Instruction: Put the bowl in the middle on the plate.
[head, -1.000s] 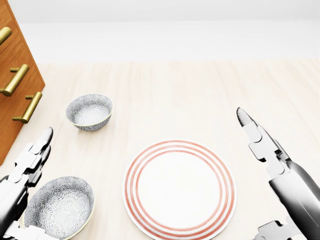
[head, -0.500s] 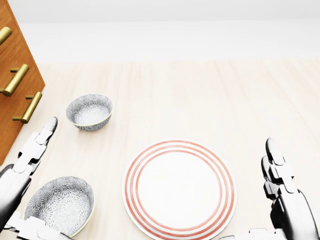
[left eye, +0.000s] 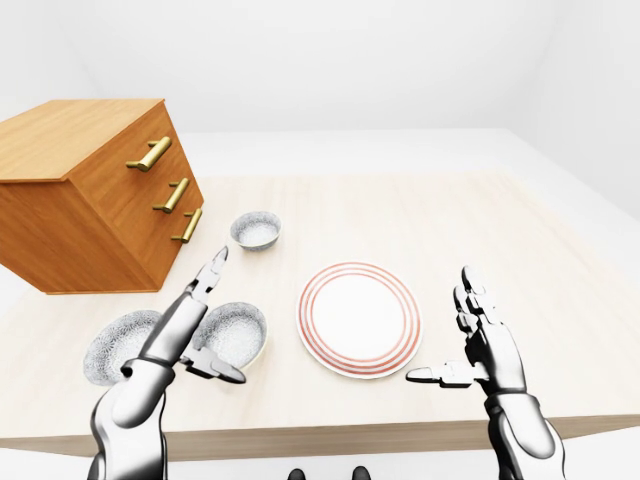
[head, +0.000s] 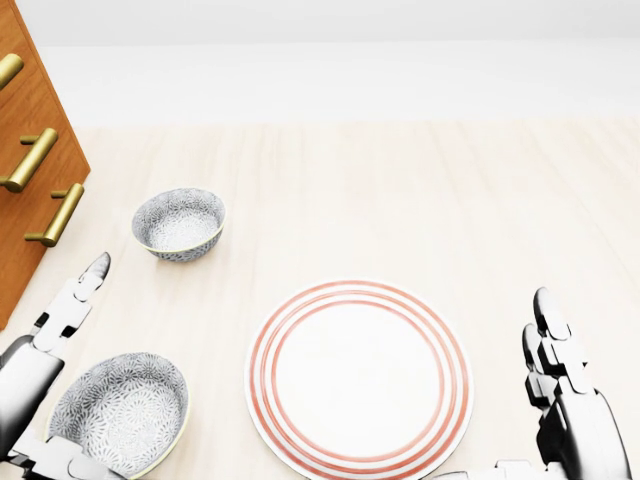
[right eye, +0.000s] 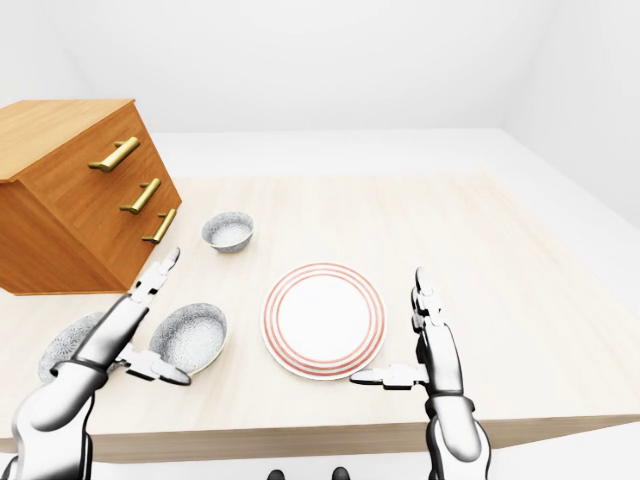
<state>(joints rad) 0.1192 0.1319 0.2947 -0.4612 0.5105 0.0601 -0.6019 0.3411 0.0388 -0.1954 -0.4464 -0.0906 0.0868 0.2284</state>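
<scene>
Three patterned grey bowls stand on the pale wooden table. The middle bowl (left eye: 236, 330) lies left of the red-ringed white plate (left eye: 360, 318), which holds nothing. Another bowl (left eye: 118, 346) sits further left, and a smaller-looking one (left eye: 256, 230) is higher up by the drawers. My left hand (left eye: 226, 318) is open, its fingers (left eye: 196, 300) stretched along the middle bowl's left side and its thumb under the bowl's lower rim, not closed on it. Open as well, my right hand (left eye: 440, 326) hovers right of the plate, holding nothing.
A wooden chest of drawers (left eye: 90, 200) with brass handles stands at the table's left, close to the upper bowl. The table's near edge (left eye: 330, 438) runs along the bottom of the eye views. White floor and walls lie beyond.
My right hand has drawn back toward the bottom right of the head view, away from the plate. The left hand's fingers wavered slightly beside the middle bowl. Bowls and plate have not moved.
</scene>
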